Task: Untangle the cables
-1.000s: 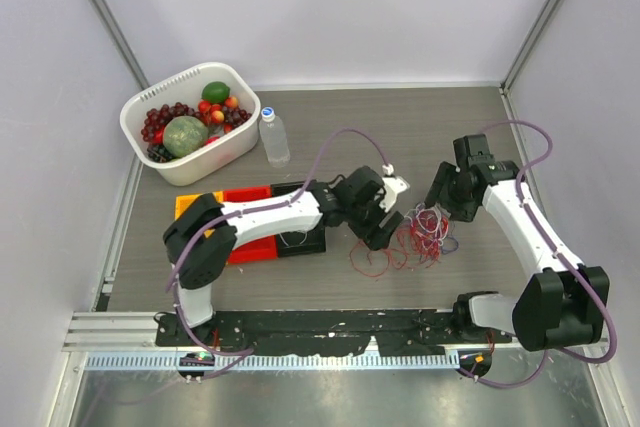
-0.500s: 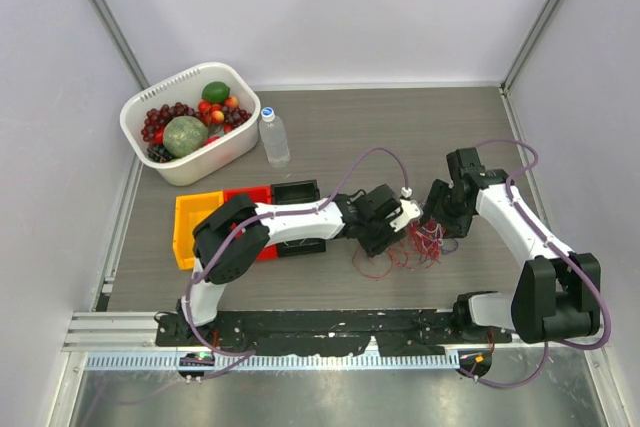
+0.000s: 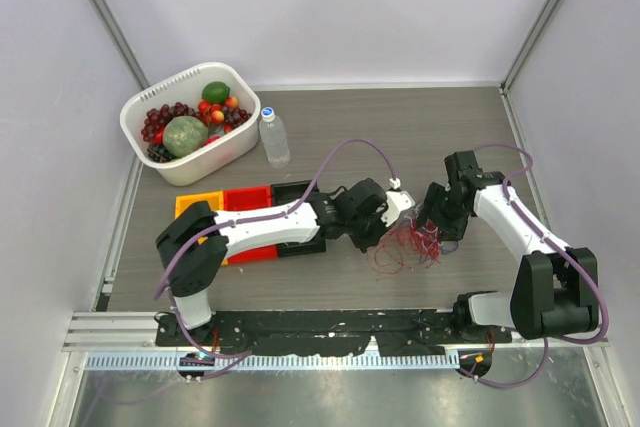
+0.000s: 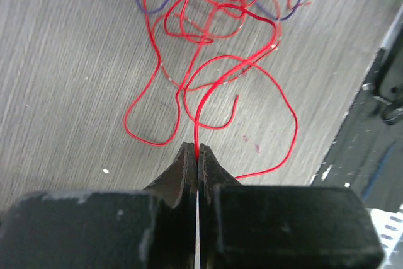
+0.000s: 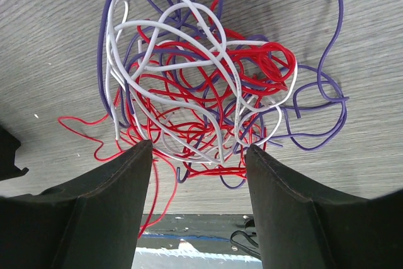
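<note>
Closing from wide open, the left jaws had clamped onto a single red cable (image 4: pixel 196 118), which ran straight out from between them in the left wrist view toward the knot. The left arm (image 3: pixel 270 222) had also drawn back a little toward its own side. The right arm (image 3: pixel 510 227) had dropped closer over the heap, its jaws spread wide with nothing between them. The cables (image 5: pixel 201 86), red, white and purple, lay in one tangled pile on the desk (image 3: pixel 400 137) between the two arms. With one strand gripped, a pull to the left looked like the next step. That red strand wound through white and purple loops, though, so the whole knot might drag along unless the right jaws pinned it. Coloured trays (image 3: pixel 250 197) sat under the left arm, in the likely pull path. A fruit tub (image 3: pixel 190 162) and a bottle (image 3: pixel 273 137) stood side by side at the back.
</note>
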### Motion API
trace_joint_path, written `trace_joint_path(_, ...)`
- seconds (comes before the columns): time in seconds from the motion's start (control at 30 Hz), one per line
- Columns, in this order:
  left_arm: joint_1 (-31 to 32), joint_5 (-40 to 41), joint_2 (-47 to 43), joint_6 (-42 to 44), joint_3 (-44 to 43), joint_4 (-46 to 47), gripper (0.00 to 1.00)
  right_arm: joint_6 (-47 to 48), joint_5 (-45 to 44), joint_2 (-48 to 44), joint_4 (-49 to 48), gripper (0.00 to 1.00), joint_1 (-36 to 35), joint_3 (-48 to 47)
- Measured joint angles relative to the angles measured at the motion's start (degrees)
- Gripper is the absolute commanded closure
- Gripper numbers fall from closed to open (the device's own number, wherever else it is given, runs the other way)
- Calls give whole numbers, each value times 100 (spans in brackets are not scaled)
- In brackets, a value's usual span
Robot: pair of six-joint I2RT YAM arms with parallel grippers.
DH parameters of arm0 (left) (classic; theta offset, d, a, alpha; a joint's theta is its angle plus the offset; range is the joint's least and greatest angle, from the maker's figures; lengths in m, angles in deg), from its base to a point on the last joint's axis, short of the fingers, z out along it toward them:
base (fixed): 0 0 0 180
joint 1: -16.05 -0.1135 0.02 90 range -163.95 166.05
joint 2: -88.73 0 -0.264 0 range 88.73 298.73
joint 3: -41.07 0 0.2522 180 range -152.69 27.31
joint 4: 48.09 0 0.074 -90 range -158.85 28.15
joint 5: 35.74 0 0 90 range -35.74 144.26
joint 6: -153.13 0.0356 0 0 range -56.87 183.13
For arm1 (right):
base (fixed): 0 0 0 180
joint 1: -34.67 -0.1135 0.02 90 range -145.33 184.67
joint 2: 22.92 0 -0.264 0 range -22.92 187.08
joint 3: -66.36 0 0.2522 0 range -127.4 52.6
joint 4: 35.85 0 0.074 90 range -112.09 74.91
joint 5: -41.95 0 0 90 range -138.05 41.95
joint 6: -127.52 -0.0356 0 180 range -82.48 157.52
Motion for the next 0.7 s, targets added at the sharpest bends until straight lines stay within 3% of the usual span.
trace_joint_path(0.33, -188, -356, -393, -256, 2, 13, 100, 120, 35, 24, -15, 34, 0, 0)
trace_joint_path(0.47, -225, -195, -1047, -229, -146, -271, 100, 131, 42, 94, -59, 34, 0, 0)
trace_joint_path(0.7, -225, 48, -1985, 254, -2194, -507, 100, 138, 33, 426, -275, 34, 0, 4)
